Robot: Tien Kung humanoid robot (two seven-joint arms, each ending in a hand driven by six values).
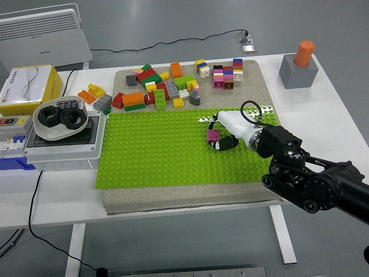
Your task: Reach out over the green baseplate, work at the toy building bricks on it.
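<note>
Our right hand (222, 140), white-shelled with black fingers at the end of a black jointed arm, reached in from the lower right over the bright green studded baseplate (155, 150). Its dark fingers were curled around a small magenta toy brick (213, 135), pinching it from the far side and the near side. We could not tell whether the brick was pressed onto the studs or held just above them. Our left hand was out of view.

The green baseplate lay on a grey stone-coloured slab (173, 193) on the white table (323, 109). Apart from the magenta brick, right of its centre, the plate looked bare: nothing appeared to be built on it.

We judged the task to be at an early stage, with one brick in hand and still to be seated or moved. The supply sat well apart on the slab's far strip: a loose heap of mixed red, yellow, green and orange bricks (155, 89), and beside it a tidy row of short striped brick stacks (226, 74). A few stray orange and grey bricks (95, 96) lay off the slab's left corner.
</note>
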